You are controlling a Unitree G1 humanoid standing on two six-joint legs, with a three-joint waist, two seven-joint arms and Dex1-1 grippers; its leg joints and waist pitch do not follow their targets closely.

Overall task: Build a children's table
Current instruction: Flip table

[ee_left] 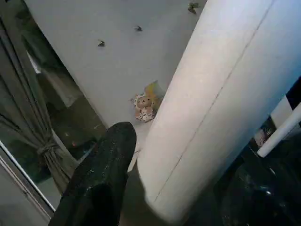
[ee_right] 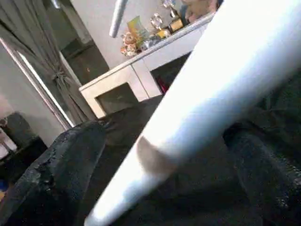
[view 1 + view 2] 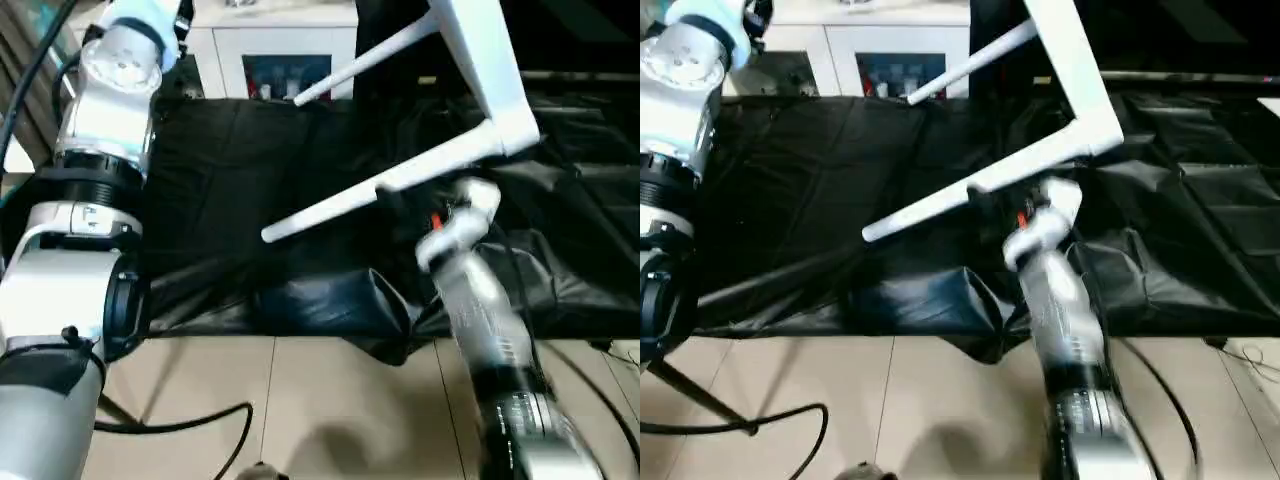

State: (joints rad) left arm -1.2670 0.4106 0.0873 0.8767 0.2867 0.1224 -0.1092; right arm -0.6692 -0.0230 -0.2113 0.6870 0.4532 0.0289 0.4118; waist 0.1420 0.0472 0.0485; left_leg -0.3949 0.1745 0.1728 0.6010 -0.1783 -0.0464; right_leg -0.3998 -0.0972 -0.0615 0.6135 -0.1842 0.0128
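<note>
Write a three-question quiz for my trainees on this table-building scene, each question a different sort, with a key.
1. True or false: the tabletop lies flat on the black sheet.
2. Which part passes between the right gripper's fingers? A) a white leg B) a cable C) the cabinet door
3. Fill in: behind the black sheet stands a white ____ with glass-fronted shelves.

Key:
1. False: it is raised and tilted, legs pointing sideways.
2. A: the lower leg runs between the fingers, which stand open around it.
3. cabinet
</note>
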